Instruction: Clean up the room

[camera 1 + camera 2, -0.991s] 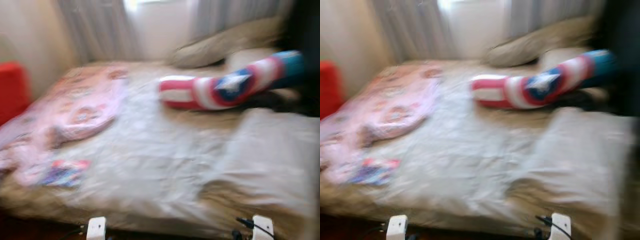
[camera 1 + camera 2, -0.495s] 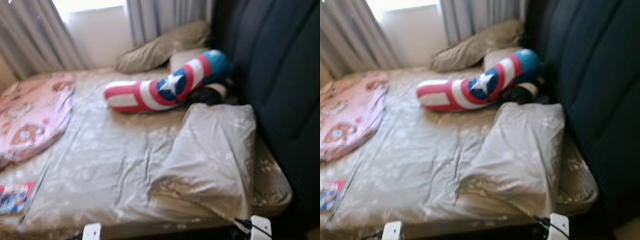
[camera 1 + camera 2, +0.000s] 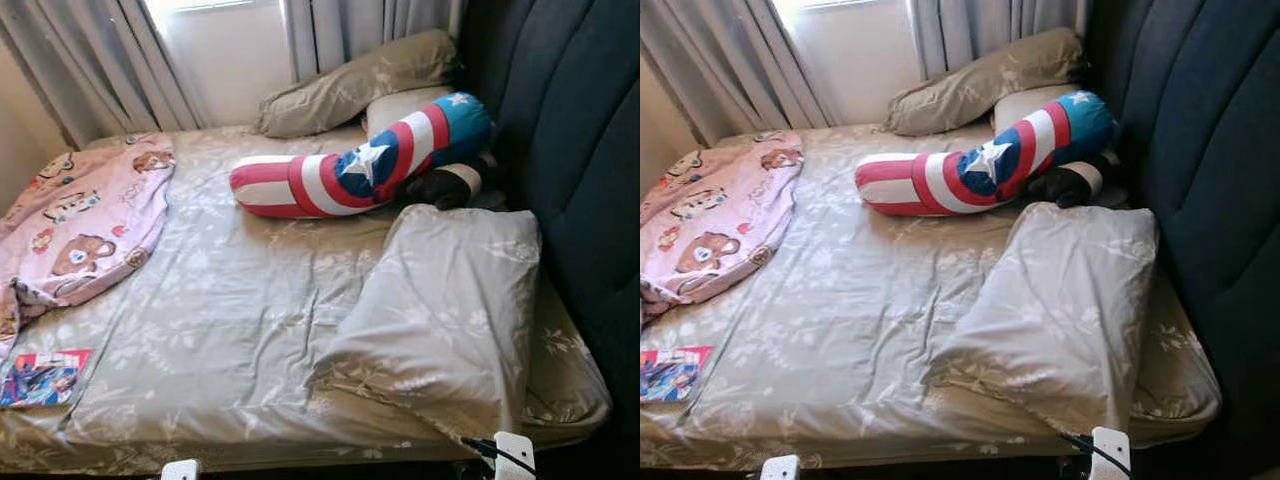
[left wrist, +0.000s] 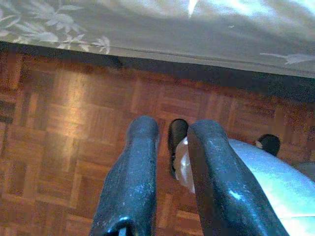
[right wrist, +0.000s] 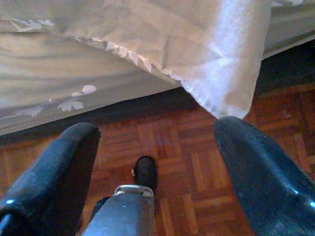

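Facing the bed (image 3: pixel 250 330), reach the book (image 3: pixel 42 376) first; left tool (image 4: pixel 170 132) nearly closed, right tool (image 5: pixel 157 132) spread wide.

Bed (image 3: pixel 250 300): bolster (image 3: pixel 360 165) and pillows (image 3: pixel 350 85) far, pillow (image 3: pixel 440 310) near right, blanket (image 3: pixel 80 215) left, book (image 3: pixel 42 377) near left.
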Controlling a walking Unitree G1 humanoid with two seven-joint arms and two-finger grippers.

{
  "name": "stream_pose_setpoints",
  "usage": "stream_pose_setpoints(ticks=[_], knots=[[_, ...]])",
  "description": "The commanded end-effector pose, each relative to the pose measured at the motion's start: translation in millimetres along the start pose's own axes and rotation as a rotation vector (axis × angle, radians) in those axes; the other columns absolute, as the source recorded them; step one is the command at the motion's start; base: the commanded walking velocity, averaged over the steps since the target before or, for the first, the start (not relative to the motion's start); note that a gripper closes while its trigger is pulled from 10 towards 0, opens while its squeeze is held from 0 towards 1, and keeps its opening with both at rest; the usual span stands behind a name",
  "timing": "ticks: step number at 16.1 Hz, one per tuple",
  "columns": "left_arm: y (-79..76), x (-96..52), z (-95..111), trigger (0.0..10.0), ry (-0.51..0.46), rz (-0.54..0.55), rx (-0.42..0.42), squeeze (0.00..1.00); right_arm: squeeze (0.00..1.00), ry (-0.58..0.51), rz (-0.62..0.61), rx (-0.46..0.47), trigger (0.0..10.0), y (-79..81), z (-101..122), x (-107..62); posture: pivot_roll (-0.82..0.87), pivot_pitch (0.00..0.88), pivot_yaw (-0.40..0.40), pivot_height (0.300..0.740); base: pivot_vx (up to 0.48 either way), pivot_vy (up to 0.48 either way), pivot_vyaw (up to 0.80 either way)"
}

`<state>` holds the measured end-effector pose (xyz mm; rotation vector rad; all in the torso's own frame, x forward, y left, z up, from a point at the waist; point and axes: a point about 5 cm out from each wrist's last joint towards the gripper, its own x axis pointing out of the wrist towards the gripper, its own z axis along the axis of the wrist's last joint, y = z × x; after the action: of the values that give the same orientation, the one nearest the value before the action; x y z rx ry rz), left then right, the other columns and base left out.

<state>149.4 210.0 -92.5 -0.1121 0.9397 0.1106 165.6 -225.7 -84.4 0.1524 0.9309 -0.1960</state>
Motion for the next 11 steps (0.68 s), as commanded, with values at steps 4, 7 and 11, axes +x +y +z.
stream_pose_setpoints(ticks=[4, 7, 11], knots=[[-8.1, 3.0, 6.4, 10.0, -0.014, -0.005, 0.004, 0.00, 0.00, 0.009, 0.008, -0.006, 10.0, 2.4, -2.5, 0.0, -0.02, 0.000, 0.078, 0.740, 0.000, -0.264, 0.00], [-16.5, 8.5, 24.8, 10.0, -0.041, -0.011, -0.001, 0.00, 0.00, 0.011, 0.008, -0.009, 10.0, 2.3, -2.6, -0.1, -0.02, 0.000, 0.075, 0.740, 0.000, -0.105, 0.00], [-16.5, 9.3, 28.5, 10.0, -0.049, -0.008, -0.016, 0.00, 0.00, 0.010, 0.008, -0.009, 10.0, 2.1, -2.2, 0.0, -0.02, 0.000, 0.073, 0.740, 0.000, 0.000, 0.00]])
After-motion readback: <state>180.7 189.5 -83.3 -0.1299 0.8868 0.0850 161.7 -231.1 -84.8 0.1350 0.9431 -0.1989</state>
